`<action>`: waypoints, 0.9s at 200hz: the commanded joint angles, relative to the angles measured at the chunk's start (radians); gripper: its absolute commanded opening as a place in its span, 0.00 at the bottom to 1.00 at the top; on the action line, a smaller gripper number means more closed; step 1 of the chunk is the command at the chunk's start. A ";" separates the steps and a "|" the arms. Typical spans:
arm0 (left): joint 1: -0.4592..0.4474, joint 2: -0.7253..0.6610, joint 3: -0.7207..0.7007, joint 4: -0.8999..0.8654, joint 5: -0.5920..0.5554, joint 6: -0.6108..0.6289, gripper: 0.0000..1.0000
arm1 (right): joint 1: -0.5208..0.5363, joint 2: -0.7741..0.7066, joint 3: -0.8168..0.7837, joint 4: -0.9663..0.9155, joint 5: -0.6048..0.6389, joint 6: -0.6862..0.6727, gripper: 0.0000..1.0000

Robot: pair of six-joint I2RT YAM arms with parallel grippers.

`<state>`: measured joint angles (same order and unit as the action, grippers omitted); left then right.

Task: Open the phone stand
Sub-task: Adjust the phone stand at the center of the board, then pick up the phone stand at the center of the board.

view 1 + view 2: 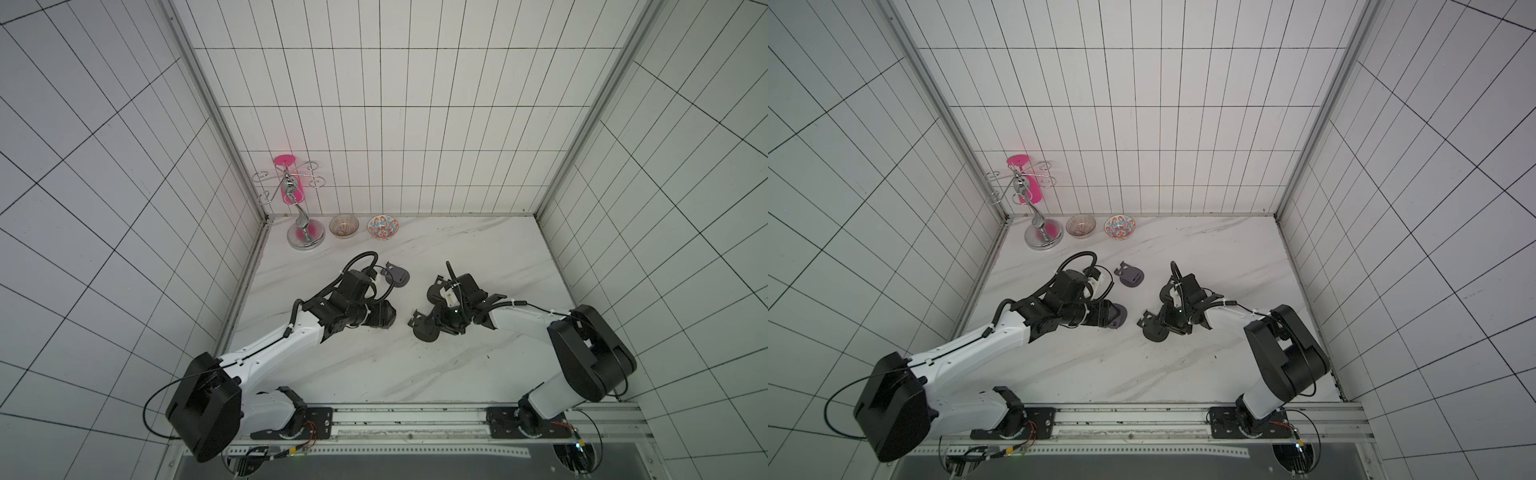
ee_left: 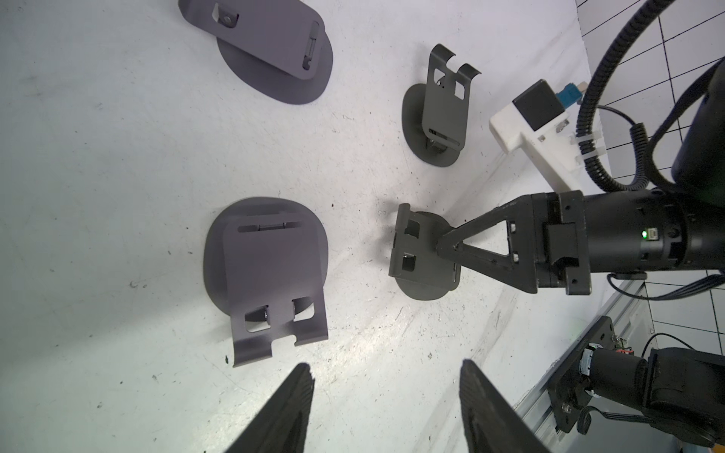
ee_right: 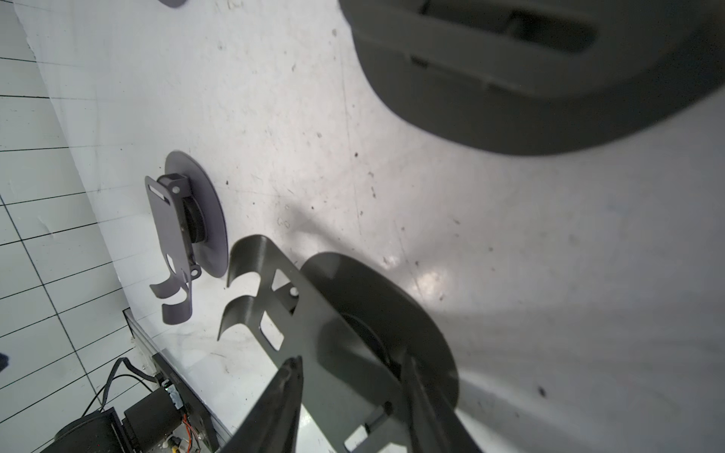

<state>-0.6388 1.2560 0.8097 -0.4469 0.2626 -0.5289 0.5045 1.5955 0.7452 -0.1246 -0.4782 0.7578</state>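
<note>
- i judge this job about halfway done: the dark grey metal phone stand with a round base [image 3: 310,325] has its slotted plate tilted up off the base, with the hinge arm showing beneath, but the plate is not yet raised steep.
- what is left, as i read it, is to swing that plate further up and then let go.
- my right claw [image 3: 350,359] is narrowed around the plate, with a finger at each edge. whether it truly pinches the plate i cannot tell.
- my left claw [image 2: 386,364] is spread wide and empty, hovering above the desk [image 2: 117,196].
- the stand sits on the desk well apart from the chrome wire rack with curled hooks [image 1: 306,241], out toward my right arm from it.
- a second dark stand [image 2: 435,113] sits just beside the first, on the rack's side, with its plate still folded down.
- two lilac-grey stands look folded flat: one [image 2: 266,274] lies just ahead of my left claw, the other [image 2: 270,51] nearer the rack.
</note>
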 commanded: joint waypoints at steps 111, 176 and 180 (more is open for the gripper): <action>-0.029 0.128 0.081 0.000 0.052 0.100 0.59 | -0.110 -0.062 0.091 -0.259 0.003 -0.109 0.55; -0.095 0.326 0.155 0.075 0.085 0.098 0.54 | -0.038 -0.212 -0.115 -0.175 0.043 -0.033 0.54; -0.095 0.336 0.155 0.078 0.085 0.096 0.54 | -0.032 -0.215 -0.115 -0.182 0.048 -0.038 0.53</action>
<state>-0.7292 1.5360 0.9459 -0.4187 0.3225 -0.4358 0.4458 1.4097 0.6537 -0.3058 -0.4721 0.7040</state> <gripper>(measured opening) 0.549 0.547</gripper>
